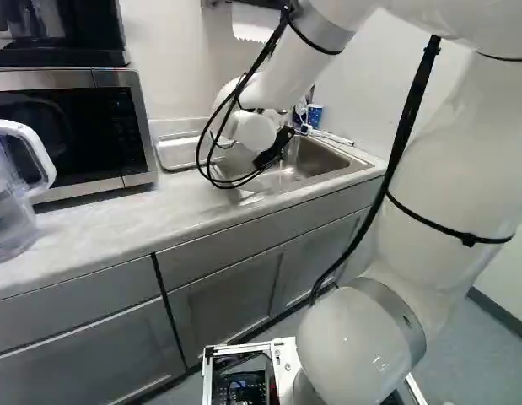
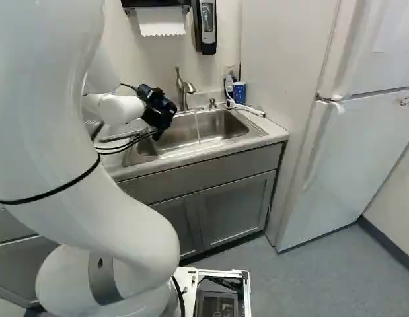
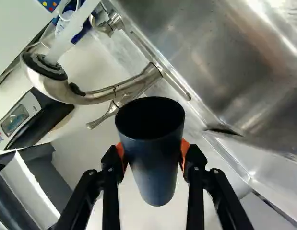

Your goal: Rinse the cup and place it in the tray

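Gripper: one, on one arm; it is at the sink's left-hand end in both base views, near the faucet. Its fingers number two, each with an orange pad; in the wrist view they pinch one dark cup between them, one pad on each side; the cup's mouth shows open and lies nearer the faucet than its bottom does; what is inside is too dark to tell.

Sink: one, of metal, set in one counter; one faucet stands behind it and one stream of water runs from the spout into the sink; in the wrist view the stream passes apart from the cup. One small pump stands just beside the faucet; one blue patterned cup stands on the counter behind the sink's right-hand corner in the right base view.

Tray: one, on the counter between the sink and the microwave; the cup is in the grip, outside the tray.

Surroundings: one microwave and one clear pitcher with a white handle, at the left of the left base view; two wall dispensers, one for paper with a sheet hanging, one for soap; two doors below the sink; one fridge at the right of the right base view.
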Available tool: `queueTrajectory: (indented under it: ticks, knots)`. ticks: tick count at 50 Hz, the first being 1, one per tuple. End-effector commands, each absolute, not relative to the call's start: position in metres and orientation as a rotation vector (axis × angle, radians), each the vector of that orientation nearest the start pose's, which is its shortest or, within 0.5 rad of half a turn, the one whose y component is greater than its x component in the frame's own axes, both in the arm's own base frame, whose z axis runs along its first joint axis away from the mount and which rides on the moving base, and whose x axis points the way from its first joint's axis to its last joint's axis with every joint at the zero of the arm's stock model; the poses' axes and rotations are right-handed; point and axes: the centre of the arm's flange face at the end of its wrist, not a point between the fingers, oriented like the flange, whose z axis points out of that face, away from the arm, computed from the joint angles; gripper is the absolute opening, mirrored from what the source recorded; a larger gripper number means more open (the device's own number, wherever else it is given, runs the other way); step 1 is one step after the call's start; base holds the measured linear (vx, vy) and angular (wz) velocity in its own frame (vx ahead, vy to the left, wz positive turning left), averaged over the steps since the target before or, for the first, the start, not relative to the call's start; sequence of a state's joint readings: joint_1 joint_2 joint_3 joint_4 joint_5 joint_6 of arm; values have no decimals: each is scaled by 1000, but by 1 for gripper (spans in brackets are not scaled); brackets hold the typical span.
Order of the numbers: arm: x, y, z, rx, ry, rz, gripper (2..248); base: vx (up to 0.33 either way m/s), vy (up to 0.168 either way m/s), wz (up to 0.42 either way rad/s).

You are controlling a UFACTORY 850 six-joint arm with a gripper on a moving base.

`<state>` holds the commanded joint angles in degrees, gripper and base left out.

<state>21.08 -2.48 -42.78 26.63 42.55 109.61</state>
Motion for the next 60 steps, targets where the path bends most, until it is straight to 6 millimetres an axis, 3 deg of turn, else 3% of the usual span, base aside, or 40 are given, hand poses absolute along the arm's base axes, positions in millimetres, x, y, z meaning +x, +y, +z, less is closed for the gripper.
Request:
queueTrajectory:
  ticks: [60]
  knots:
    - [468, 151, 510, -1353, 1298, -1076, 124, 0, 0, 0]
